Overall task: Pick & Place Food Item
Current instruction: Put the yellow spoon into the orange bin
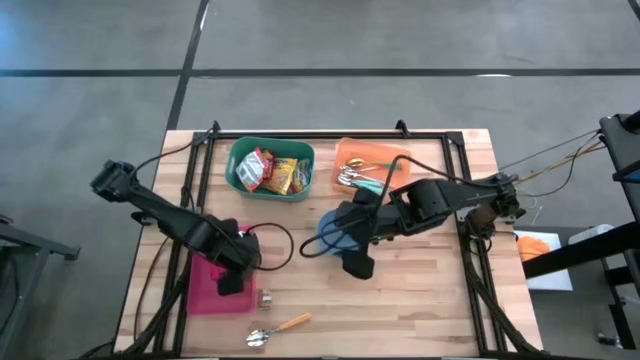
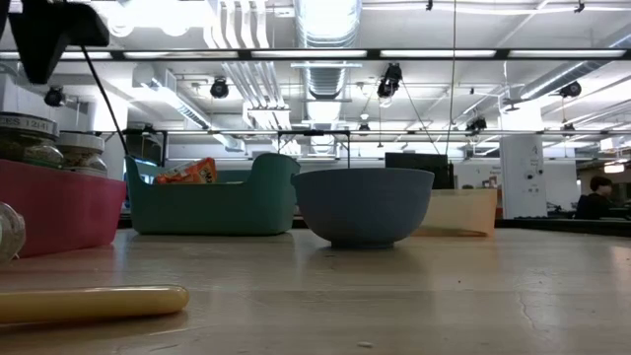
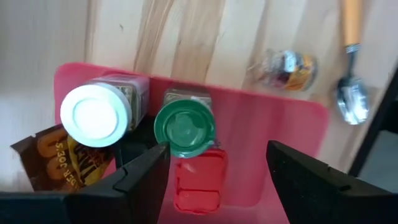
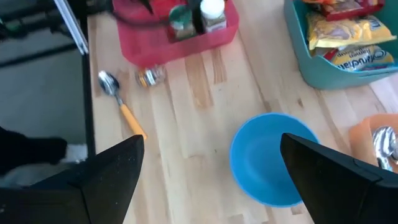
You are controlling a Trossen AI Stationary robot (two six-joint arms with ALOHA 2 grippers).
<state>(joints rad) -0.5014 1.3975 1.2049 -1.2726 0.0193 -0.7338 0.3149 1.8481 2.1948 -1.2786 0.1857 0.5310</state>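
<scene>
Jaws of the left gripper [image 3: 214, 163] stand released over the pink bin [image 3: 292, 134], the green-capped jar [image 3: 184, 127] just ahead between them. Step judged: approach before grasp; next, descend and close. Right gripper [image 4: 211, 168] moves, released, above the blue bowl [image 4: 264, 158].

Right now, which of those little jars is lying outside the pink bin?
The small jar on its side on the bare wood beside the pink bin. The white-lidded jar and green-lidded jar stand upright inside it.

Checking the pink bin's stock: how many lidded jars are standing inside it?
2: a white-lidded jar and a green-lidded jar side by side in the pink bin; others may be hidden.
</scene>
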